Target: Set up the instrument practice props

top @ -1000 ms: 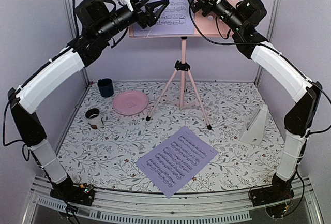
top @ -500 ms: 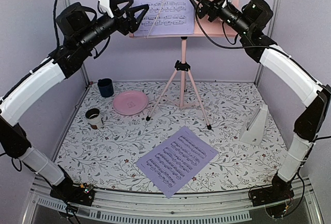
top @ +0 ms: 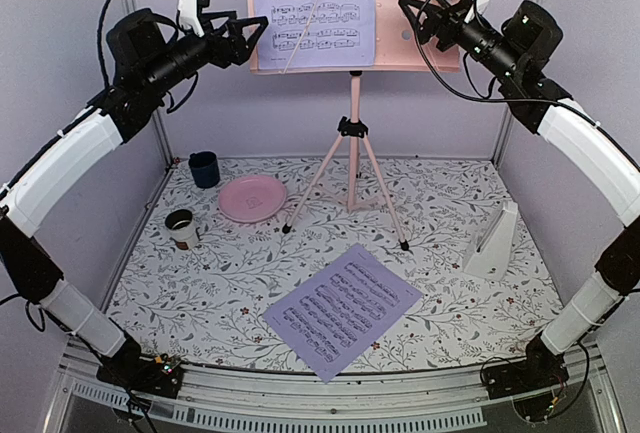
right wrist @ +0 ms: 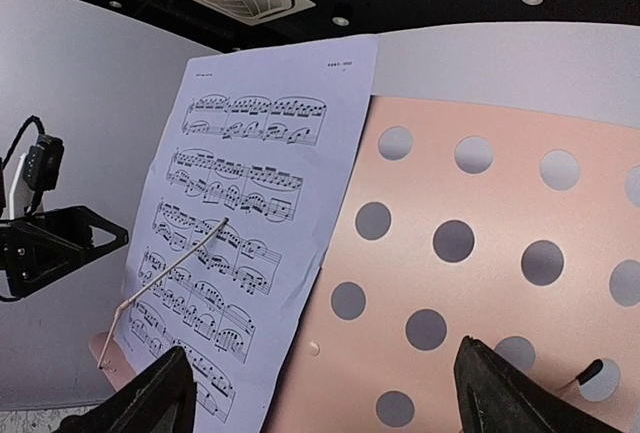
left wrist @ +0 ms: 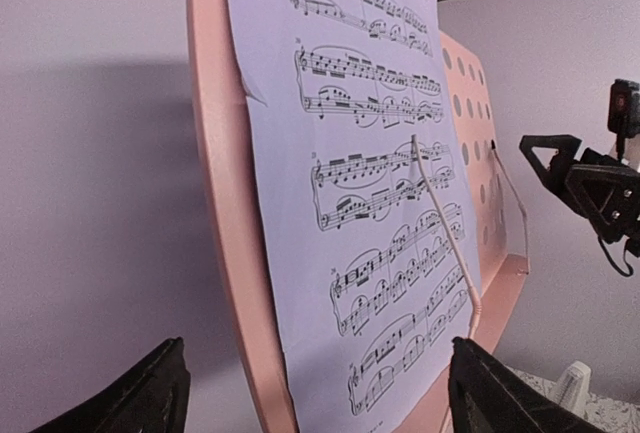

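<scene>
Nearest the arm bases, the top camera shows a loose sheet music page [top: 343, 308] lying flat and askew on the floral table [top: 200, 303], with the white metronome [top: 493, 241] standing upright well to its right. Farther back on the left are a small cup [top: 181, 228], a pink plate [top: 252, 197] and a dark blue cup [top: 204, 168]. Behind them the pink music stand [top: 352, 168] stands on its tripod. Only this view takes in the loose page, the cups and the plate. On the left half of the stand's desk [top: 395, 43] a second page [top: 312, 8] stands upright. The left gripper [top: 250, 38] hangs just off the desk's left edge and the right gripper [top: 412, 15] hangs in front of its bare right half. Both have their jaws spread wide and hold nothing. The wrist cameras add what the top view blurs: a thin retaining wire [left wrist: 440, 223] lying slantwise across the printed staves, and the round holes [right wrist: 453, 241] in the desk.
</scene>
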